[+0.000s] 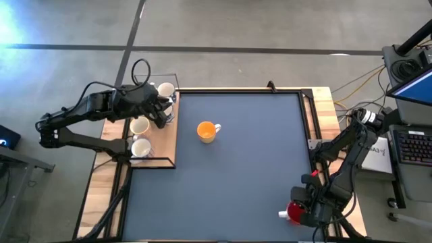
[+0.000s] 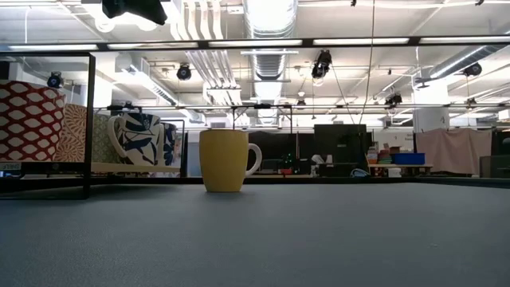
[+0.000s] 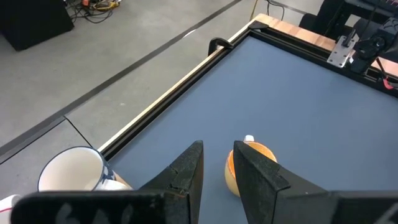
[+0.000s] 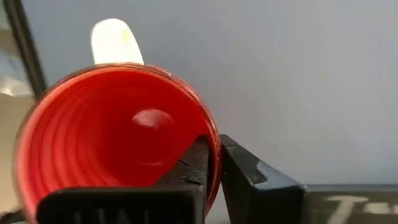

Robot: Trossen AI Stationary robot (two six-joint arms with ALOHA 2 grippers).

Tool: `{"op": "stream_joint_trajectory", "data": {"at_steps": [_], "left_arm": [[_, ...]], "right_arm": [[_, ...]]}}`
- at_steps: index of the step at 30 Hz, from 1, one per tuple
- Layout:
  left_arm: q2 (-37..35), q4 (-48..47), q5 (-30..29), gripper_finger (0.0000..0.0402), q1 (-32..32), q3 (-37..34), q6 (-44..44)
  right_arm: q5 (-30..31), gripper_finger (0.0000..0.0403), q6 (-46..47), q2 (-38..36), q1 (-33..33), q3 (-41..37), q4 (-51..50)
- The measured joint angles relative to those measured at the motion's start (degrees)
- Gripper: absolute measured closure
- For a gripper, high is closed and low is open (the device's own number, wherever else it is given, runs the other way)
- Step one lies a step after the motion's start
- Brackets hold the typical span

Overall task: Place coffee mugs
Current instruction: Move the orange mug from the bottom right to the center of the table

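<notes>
An orange mug (image 1: pixel 207 131) stands upright on the blue mat near its middle, white handle toward the right; it also shows in the low view (image 2: pixel 223 159). At least four mugs (image 1: pixel 140 125) sit on a wooden tray at the table's left; the low view shows patterned ones, one with blue marks (image 2: pixel 143 137). My left gripper (image 1: pixel 162 109) (image 3: pixel 219 149) hovers over the tray, narrowly open and holding nothing. My right gripper (image 1: pixel 302 209) (image 4: pixel 214 146) is at the table's near right corner, shut on a red mug (image 1: pixel 294 212). My right gripper pinches the red mug's rim wall (image 4: pixel 213 163), one finger (image 4: pixel 193 168) inside the cup and the other outside. The fingers come from above, pointing down. The mug's white handle (image 4: pixel 115 40) is on the side away from the fingers. Whether the mug is lifted, I cannot tell.
The wooden tray (image 1: pixel 169 145) has a thin black wire frame (image 2: pixel 88 119) around it. A raised black border (image 1: pixel 307 121) runs around the mat. The mat between the orange mug and the right arm is bare. A desk with a keyboard (image 1: pixel 413 145) lies beyond the right edge.
</notes>
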Motion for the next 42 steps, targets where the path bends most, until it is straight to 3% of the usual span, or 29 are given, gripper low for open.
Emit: {"op": "stream_joint_trajectory", "data": {"at_steps": [11, 28, 42], "left_arm": [[-0.05, -0.32, 0.02, 0.0331, -0.02, 0.0, 0.24], [-4.04, -7.17, 0.15, 0.0331, -0.02, 0.02, 3.4], [-6.48, -8.2, 0.04, 0.0331, -0.02, 0.02, 7.55]], "right_arm": [[0.79, 0.0392, 0.99, 0.06, -10.59, -0.09, 6.06], [0.75, 0.0391, -8.13, 3.96, -44.07, 0.47, 23.79], [0.23, 0.039, -25.74, 21.55, -56.12, 19.59, 20.29]]}}
